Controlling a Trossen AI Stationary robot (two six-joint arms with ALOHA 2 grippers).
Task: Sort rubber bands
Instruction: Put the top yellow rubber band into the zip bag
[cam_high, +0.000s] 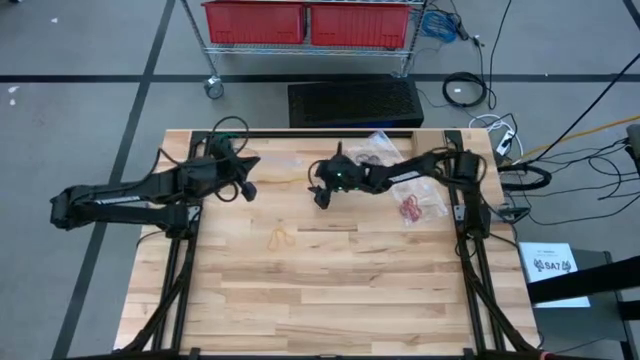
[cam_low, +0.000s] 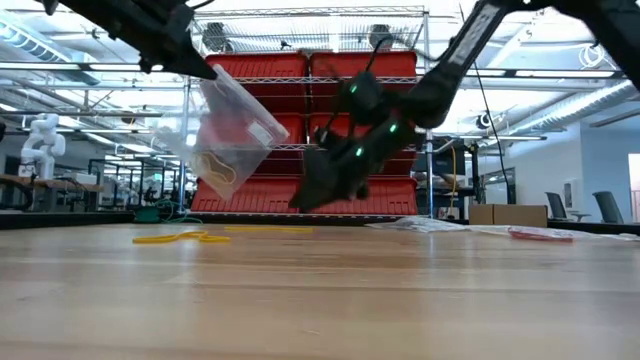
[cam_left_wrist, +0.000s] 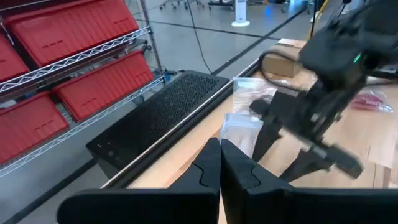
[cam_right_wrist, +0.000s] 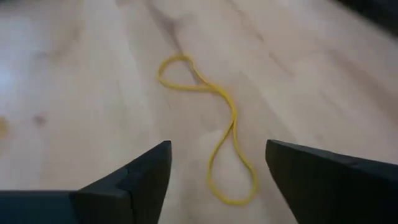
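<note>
Overhead, the right gripper (cam_right_wrist: 214, 177) hangs spread over a yellow rubber band (cam_right_wrist: 211, 124), ready to pinch; at nine o'clock, the left gripper (cam_left_wrist: 220, 163) clamps a clear bag (cam_low: 228, 140) aloft to receive it.

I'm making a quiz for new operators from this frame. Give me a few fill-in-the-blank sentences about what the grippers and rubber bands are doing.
1. The left gripper is shut on a clear ____ held above the table.
2. The right gripper has its fingers ____ over a yellow rubber band.
3. The rubber band under the right gripper lies in a twisted shape with ____ loops.
4. The rubber bands beside the right arm are ____ in colour.

Missing words: bag; open; two; red
</note>
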